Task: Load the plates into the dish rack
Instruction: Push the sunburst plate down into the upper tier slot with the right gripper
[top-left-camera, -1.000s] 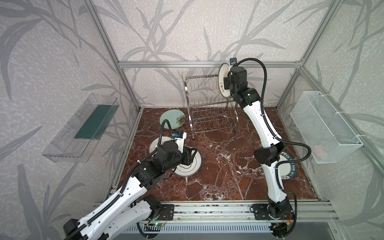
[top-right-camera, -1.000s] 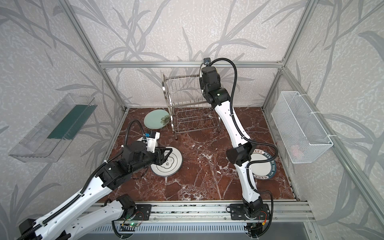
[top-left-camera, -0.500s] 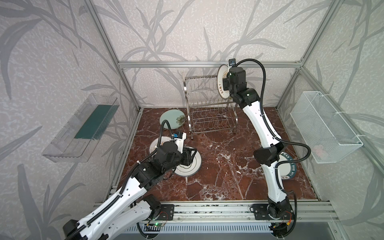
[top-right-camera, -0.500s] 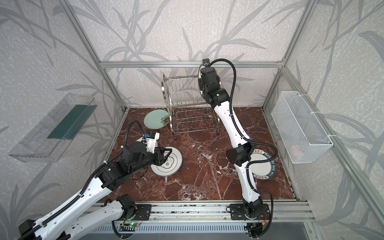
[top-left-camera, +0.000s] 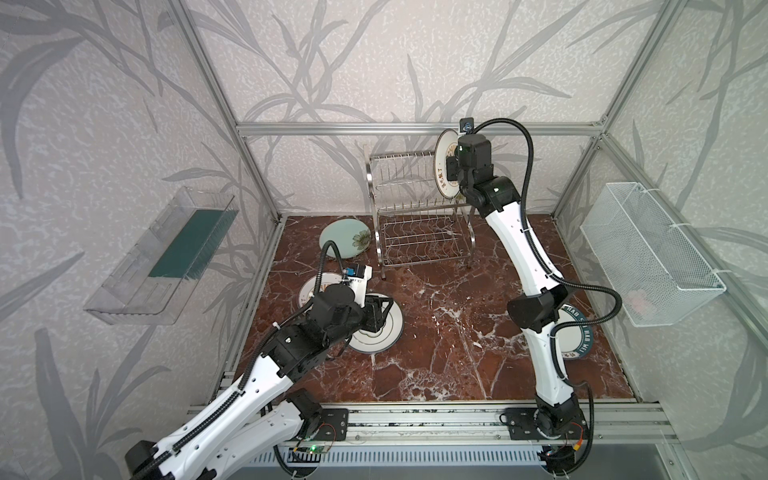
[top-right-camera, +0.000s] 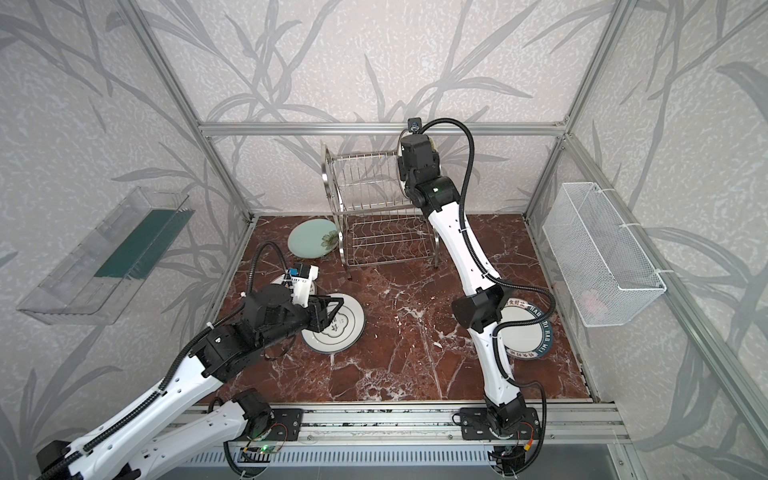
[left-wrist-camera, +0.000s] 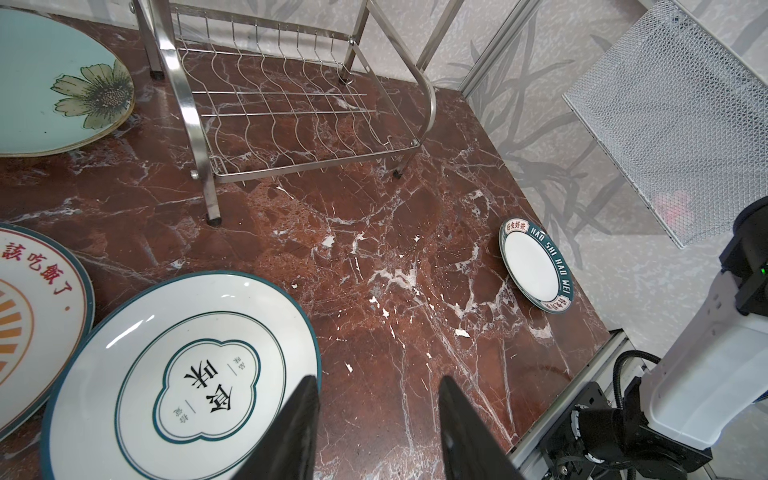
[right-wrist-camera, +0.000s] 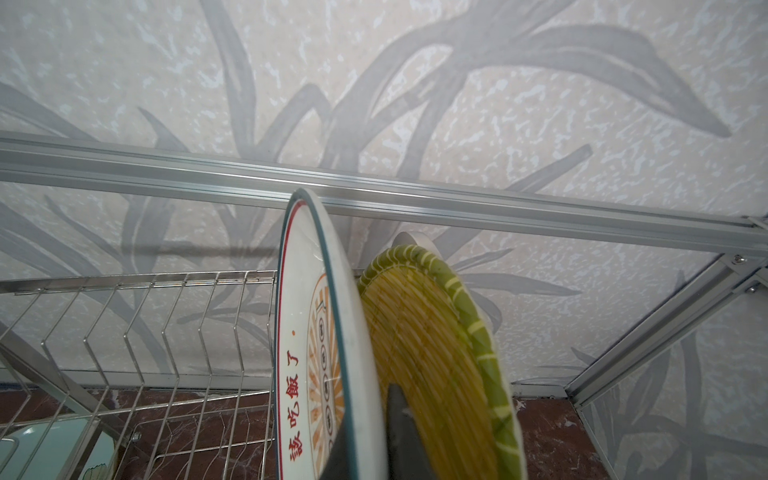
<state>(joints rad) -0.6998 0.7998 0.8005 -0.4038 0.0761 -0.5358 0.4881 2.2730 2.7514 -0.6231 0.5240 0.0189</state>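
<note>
The sunburst plate (right-wrist-camera: 299, 332) is clamped upright by the closed right end effector (right-wrist-camera: 365, 440) over the dish rack's (top-left-camera: 415, 199) upper slots, just beside the yellow plate (right-wrist-camera: 424, 353); the left end effector (left-wrist-camera: 378, 386) is seen half-open, empty.

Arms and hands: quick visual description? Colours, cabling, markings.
Both match. The left arm and right arm have white link shells, black joint housings and a black ribbed cable looped outside. A green light shows on the right arm's upper joint. The left hand and right hand are black, with flat tapering fingers.
</note>
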